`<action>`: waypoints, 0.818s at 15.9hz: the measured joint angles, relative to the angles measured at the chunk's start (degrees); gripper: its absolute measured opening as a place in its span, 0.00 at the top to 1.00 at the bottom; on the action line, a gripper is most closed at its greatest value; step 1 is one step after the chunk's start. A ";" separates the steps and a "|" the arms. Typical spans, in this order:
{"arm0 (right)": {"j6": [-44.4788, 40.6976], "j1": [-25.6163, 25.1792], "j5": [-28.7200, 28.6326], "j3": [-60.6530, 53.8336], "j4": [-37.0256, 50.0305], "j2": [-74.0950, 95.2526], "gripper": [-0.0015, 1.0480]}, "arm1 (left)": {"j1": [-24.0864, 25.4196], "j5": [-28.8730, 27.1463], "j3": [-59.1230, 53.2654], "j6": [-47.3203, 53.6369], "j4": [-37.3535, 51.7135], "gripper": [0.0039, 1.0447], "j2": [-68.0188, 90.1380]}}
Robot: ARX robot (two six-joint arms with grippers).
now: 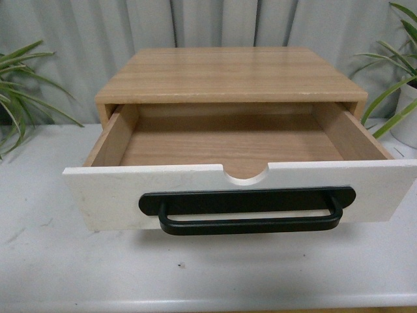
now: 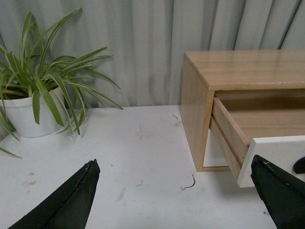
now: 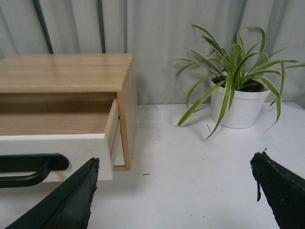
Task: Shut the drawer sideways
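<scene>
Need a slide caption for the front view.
Drawer, empty, pulled well out of its wooden cabinet on a white table, black bar handle facing the camera.

White-fronted drawer (image 1: 130, 195) with black handle (image 1: 247, 201), light wood-grain cabinet (image 1: 228, 75), green plant (image 3: 233, 57) in white pot (image 3: 243, 109), grey curtain (image 1: 215, 23)

A: Where's the cabinet (image 1: 228, 75)?
B: Middle of the table (image 1: 195, 274). The drawer (image 1: 234, 147) sticks out of its front, with the handle (image 1: 247, 210) on the drawer's front.
A: Sides?
B: Left plant (image 1: 19, 91) and right plant (image 1: 397, 85) flank the cabinet, both standing apart from it. Curtain (image 1: 195, 23) behind all.
</scene>
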 joint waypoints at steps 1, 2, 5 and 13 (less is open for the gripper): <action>0.00 0.00 0.00 0.00 0.00 0.02 0.06 | 0.00 0.00 0.00 0.00 0.00 0.06 0.00; 0.00 0.00 0.00 0.00 0.00 0.02 0.06 | 0.00 0.00 -0.02 0.00 0.00 0.06 0.00; 0.00 0.00 0.00 0.00 0.00 0.00 0.06 | 0.00 0.00 0.00 0.00 0.00 0.06 0.00; 0.00 0.00 0.00 0.00 -0.02 0.00 0.06 | 0.00 0.00 0.00 0.00 0.00 0.06 0.00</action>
